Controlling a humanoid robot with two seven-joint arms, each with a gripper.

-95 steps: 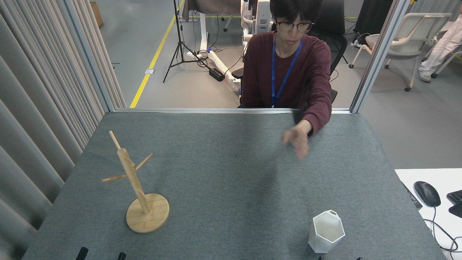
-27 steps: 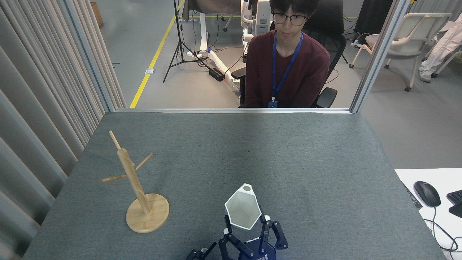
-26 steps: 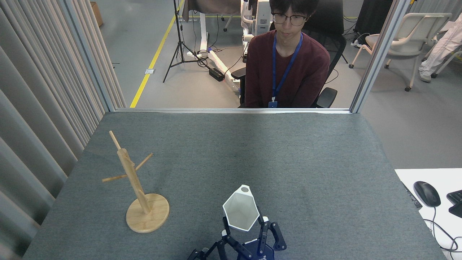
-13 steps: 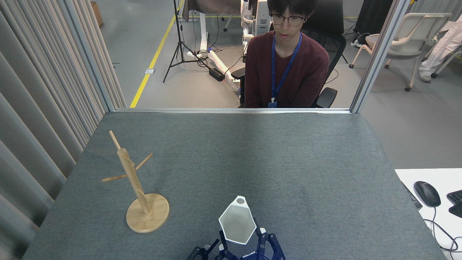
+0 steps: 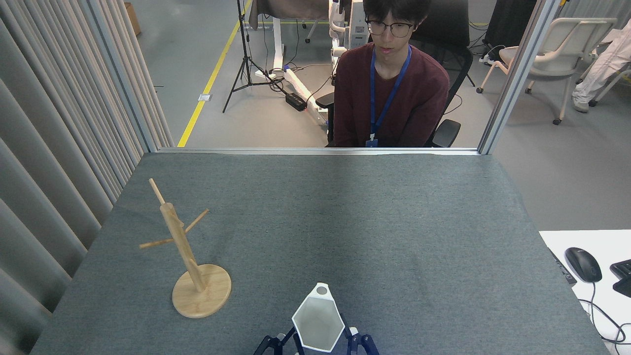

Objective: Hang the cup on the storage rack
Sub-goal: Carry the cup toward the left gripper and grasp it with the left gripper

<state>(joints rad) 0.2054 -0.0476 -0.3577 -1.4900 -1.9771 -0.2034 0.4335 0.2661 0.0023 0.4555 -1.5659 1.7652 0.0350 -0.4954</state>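
The white faceted cup (image 5: pixel 318 323) hangs low at the view's bottom middle, its hexagonal mouth turned up toward me and its small handle with the round hole on the far side. My right gripper (image 5: pixel 323 340) is shut on the cup, with dark blue fingers (image 5: pixel 354 339) showing on both sides of its lower body. Another dark blue part (image 5: pixel 270 343) pokes in just left of the cup; it may be my left gripper, and its state does not show. The wooden storage rack (image 5: pixel 183 249) stands at the left, well apart from the cup, its pegs bare.
A person (image 5: pixel 392 93) sits behind the table's far edge, hands out of sight. Grey curtains (image 5: pixel 54 148) run along the left side. A white desk with a black mouse (image 5: pixel 582 264) adjoins the grey table (image 5: pixel 369 222) on the right.
The person's hand has withdrawn from over the table. The cup left its spot at the front right, and over the last second it has moved down and left, nearer the bottom edge.
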